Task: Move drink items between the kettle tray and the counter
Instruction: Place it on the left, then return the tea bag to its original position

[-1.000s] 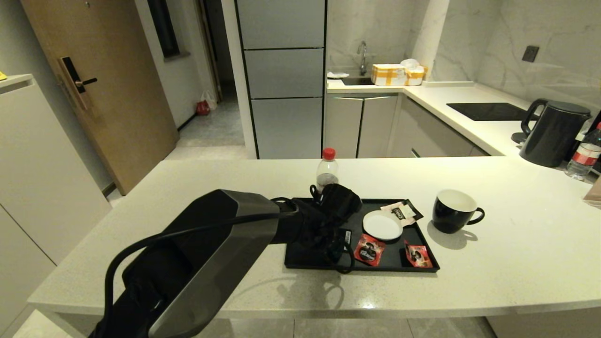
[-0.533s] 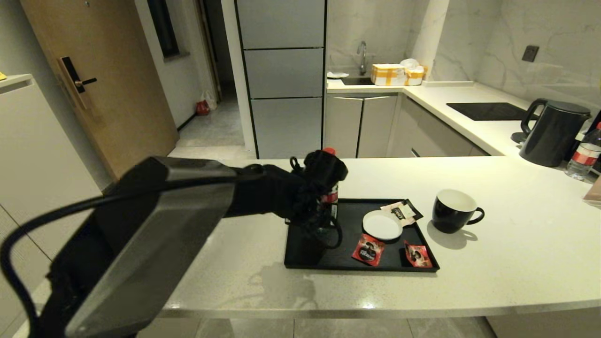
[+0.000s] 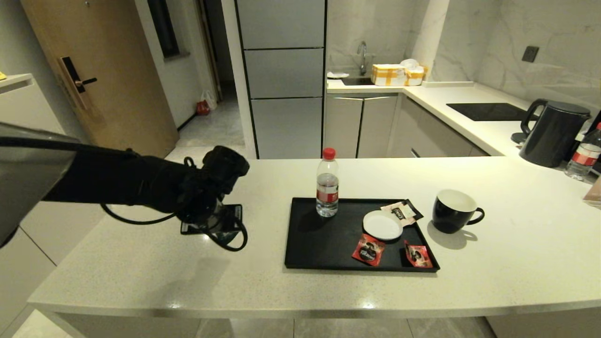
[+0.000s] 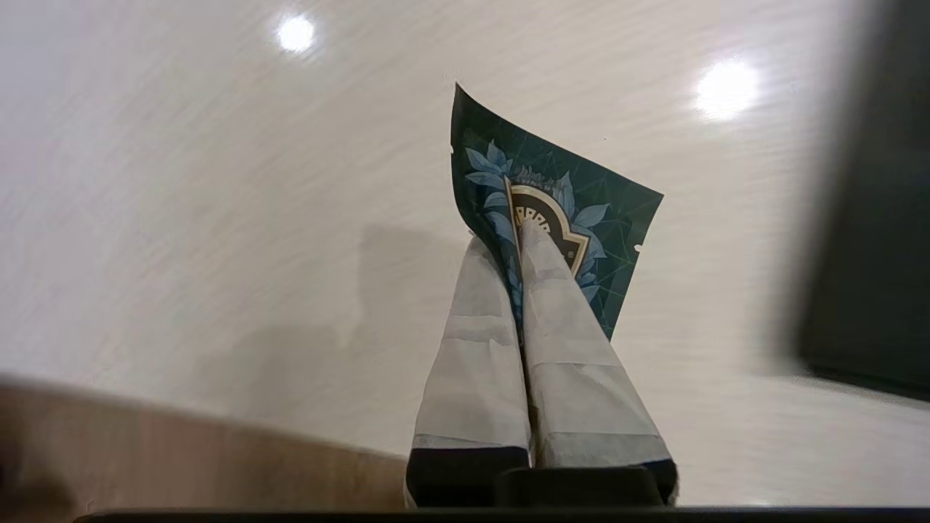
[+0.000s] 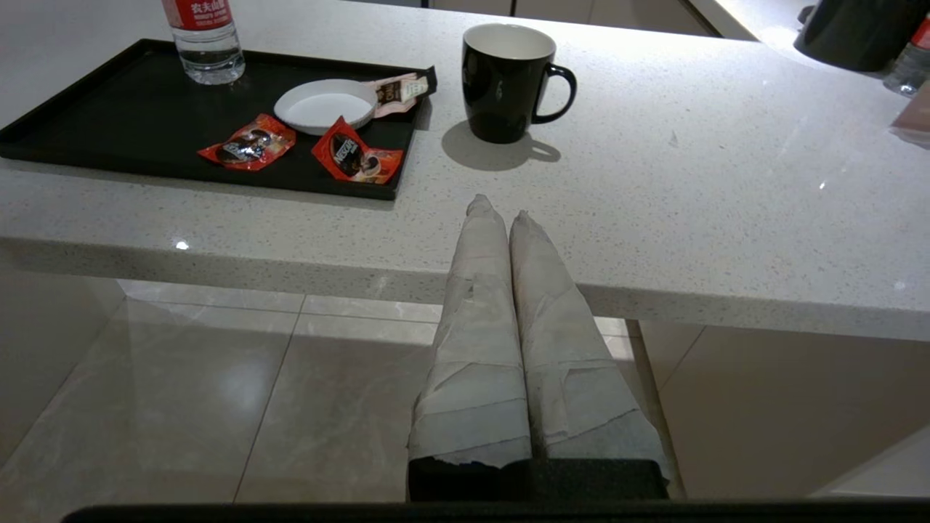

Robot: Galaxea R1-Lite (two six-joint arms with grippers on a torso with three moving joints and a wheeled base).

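Left claw (image 4: 517,243) pinches the glossy teal sachet (image 4: 559,211) — foil creased.

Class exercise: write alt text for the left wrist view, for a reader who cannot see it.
The left gripper's taped fingers pinch a dark teal sachet with a round emblem above the pale speckled counter. A dark blurred shape fills one edge.

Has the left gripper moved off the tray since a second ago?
Yes. The left gripper, shut on the teal sachet, has swung to the robot's left, off the tray, and is now over the counter.
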